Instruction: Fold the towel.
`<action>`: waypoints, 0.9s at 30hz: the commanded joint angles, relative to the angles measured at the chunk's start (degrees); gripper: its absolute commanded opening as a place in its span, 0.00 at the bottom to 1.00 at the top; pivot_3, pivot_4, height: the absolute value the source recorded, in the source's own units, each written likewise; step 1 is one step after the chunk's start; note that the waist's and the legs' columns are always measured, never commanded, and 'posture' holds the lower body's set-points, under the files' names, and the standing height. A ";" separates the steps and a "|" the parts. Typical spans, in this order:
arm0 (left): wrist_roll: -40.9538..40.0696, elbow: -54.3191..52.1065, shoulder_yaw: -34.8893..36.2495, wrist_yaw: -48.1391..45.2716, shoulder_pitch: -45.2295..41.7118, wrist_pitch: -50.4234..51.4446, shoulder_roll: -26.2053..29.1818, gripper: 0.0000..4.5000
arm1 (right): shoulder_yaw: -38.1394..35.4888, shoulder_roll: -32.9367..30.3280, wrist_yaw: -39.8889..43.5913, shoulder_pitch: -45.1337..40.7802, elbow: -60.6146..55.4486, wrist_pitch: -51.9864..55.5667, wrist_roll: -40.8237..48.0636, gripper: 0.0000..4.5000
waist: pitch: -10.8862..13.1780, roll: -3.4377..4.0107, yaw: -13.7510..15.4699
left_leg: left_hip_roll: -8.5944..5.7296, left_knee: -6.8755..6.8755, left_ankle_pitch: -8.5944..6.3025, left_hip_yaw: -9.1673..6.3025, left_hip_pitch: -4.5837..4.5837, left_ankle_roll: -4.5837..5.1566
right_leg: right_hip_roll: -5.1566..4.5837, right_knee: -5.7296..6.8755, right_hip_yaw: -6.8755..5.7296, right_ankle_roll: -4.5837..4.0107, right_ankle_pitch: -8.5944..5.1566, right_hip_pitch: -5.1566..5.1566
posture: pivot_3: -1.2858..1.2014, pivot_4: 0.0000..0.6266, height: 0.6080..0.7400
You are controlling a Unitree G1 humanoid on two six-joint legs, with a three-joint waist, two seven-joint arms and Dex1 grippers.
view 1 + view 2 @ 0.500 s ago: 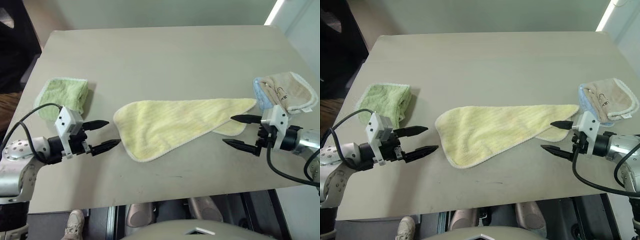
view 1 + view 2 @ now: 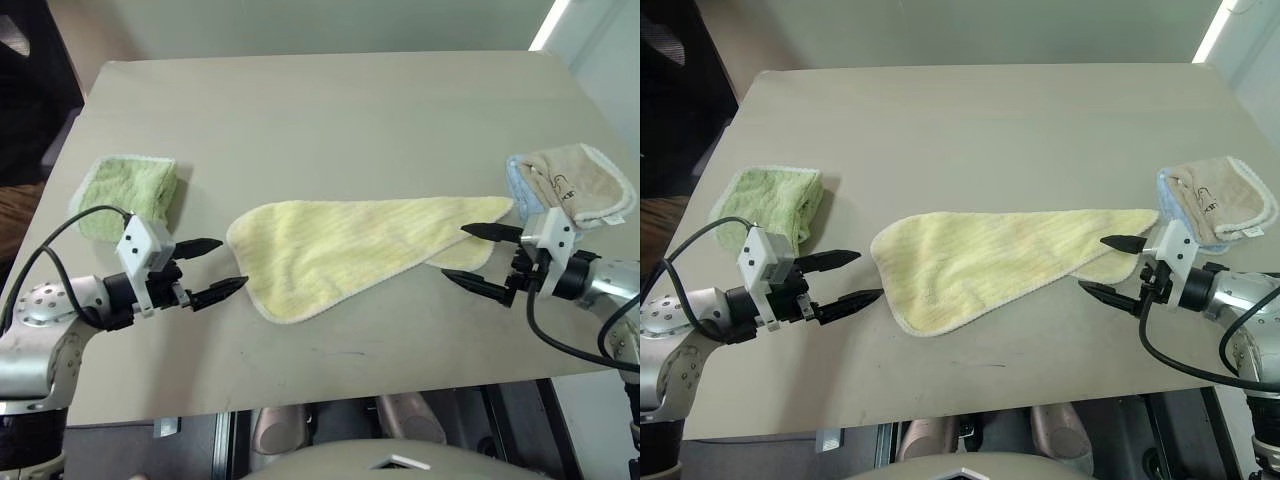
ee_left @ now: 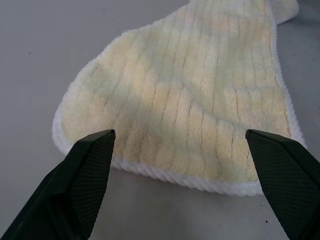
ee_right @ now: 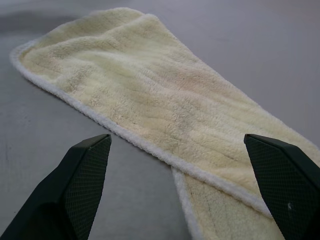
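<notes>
The pale yellow towel [image 2: 350, 250] lies folded over itself in a long wedge across the middle of the table, wide end to the left, narrow end to the right. Its ribbed pile and white hem fill the left wrist view [image 3: 200, 110] and the right wrist view [image 4: 165, 105]. My left gripper [image 2: 220, 270] hovers open just left of the wide end, fingers pointing at it and apart from the cloth. My right gripper [image 2: 480, 257] stands open at the narrow end, its upper fingertip [image 2: 472, 230] over the towel's edge. Neither holds anything.
A folded green towel [image 2: 128, 190] rests near the table's left edge. A beige towel with a dark logo [image 2: 580, 185] lies on a blue cloth [image 2: 520, 185] at the right edge. The grey tabletop [image 2: 330, 120] stretches bare behind the yellow towel.
Both grippers have crept inward toward the towel's ends, the left one rightward and slightly lower, the right one leftward. The towel has not moved.
</notes>
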 commanded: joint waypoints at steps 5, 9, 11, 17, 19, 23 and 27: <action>2.10 -2.40 -3.03 0.56 -1.36 -3.29 -1.08 1.00 | -2.95 -1.11 -0.41 1.34 -1.14 -1.55 -0.25 1.00 | 0.00 0.00 0.05 | 0.00 -0.02 -0.01 0.00 0.00 -0.01 | 0.00 0.00 0.00 0.04 -0.03 -0.01 | 0.52 0.24 1.00; 2.15 -2.27 -3.33 0.61 -1.32 -3.83 -1.00 1.00 | -3.11 -1.15 -0.47 1.61 -1.28 -1.61 -0.24 1.00 | 0.00 0.00 0.04 | 0.00 -0.04 -0.01 0.01 0.00 -0.01 | 0.00 0.00 0.00 0.05 -0.04 -0.01 | 0.52 0.24 1.00; 2.13 -2.22 -3.38 0.64 -1.31 -3.95 -0.97 1.00 | -3.14 -1.13 -0.46 1.63 -1.31 -1.60 -0.25 1.00 | 0.00 0.00 0.03 | 0.00 -0.03 -0.01 0.00 0.00 -0.01 | 0.00 0.00 0.00 0.03 -0.02 0.00 | 0.52 0.24 1.00; 2.19 -2.19 -3.38 0.61 -1.31 -4.03 -1.00 1.00 | -3.13 -1.15 -0.49 1.65 -1.30 -1.64 -0.22 1.00 | 0.00 0.00 0.02 | 0.00 -0.02 0.00 0.01 0.00 0.00 | 0.00 0.00 0.00 0.02 -0.01 0.00 | 0.52 0.24 1.00; 2.21 -2.19 -3.38 0.59 -1.31 -4.03 -1.02 1.00 | -3.13 -1.16 -0.50 1.65 -1.30 -1.65 -0.22 1.00 | 0.00 0.00 0.02 | 0.00 -0.02 0.00 0.00 0.00 0.00 | 0.00 0.00 -0.01 0.03 -0.02 0.00 | 0.52 0.24 1.00; 2.20 -2.16 -3.52 0.70 -1.20 -4.17 -1.45 1.00 | -3.28 -0.94 -0.92 2.13 -1.42 -1.54 -0.28 1.00 | 0.00 0.00 0.02 | 0.00 -0.02 0.00 0.00 0.00 0.00 | 0.00 0.00 -0.01 0.04 -0.02 0.00 | 0.52 0.24 1.00; 5.05 -1.77 -9.09 -8.22 -4.33 -8.99 1.95 1.00 | -2.07 -1.01 -1.51 -0.56 0.25 -1.24 -1.09 1.00 | 0.00 0.00 0.02 | 0.00 -0.02 0.00 0.01 0.00 0.00 | 0.00 0.00 0.00 0.03 -0.02 0.00 | 0.52 0.24 1.00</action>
